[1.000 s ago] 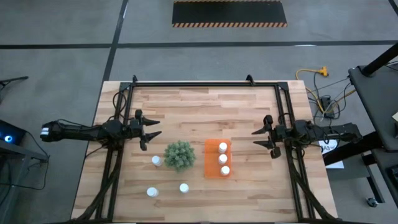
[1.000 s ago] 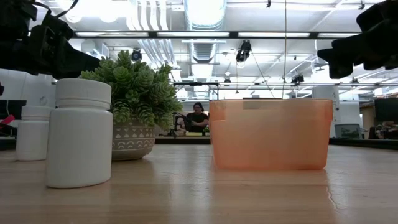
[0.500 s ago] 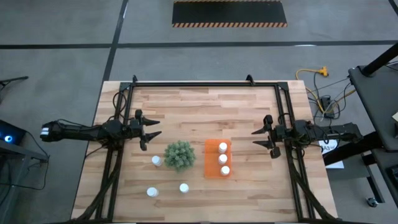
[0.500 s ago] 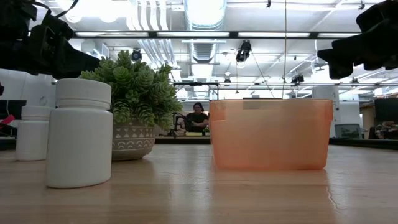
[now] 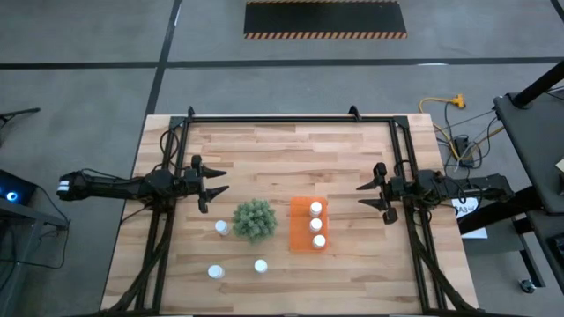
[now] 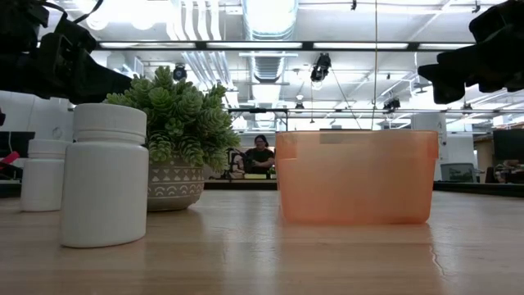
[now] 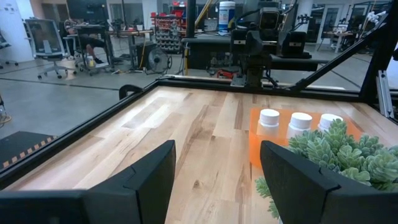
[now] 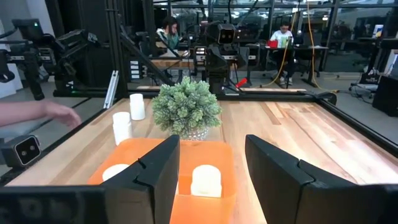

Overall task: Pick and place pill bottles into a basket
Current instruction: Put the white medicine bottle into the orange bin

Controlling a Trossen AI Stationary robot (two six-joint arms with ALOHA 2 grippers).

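Nothing has moved since a second ago: both arms hang where they were, the left gripper [image 5: 211,186] above the worktop [image 5: 291,145] behind the plant [image 5: 254,219], the right gripper [image 5: 374,195] off to the basket's [image 5: 300,231] right, each with its jaws apart and holding nothing

Three bottles sit in the basket in one row along its right side [image 5: 315,224]; three more stand loose on the worktop, one just beside the plant [image 5: 222,227] and two nearer the front edge [image 5: 215,271] [image 5: 261,265]

The bottles look light, stiff and smooth, so I'd expect them to tip or skid if nudged; a hold across the body just under the cap, jaws square to it, seems safest. The one by the plant leaves little room on its leaf side

From table height the basket wall hides the bottles inside it, and only two loose bottles show. Whether the bottles hold anything I cannot tell. In the right wrist view a person's hand [image 8: 59,114] shows at the edge, beyond the worktop
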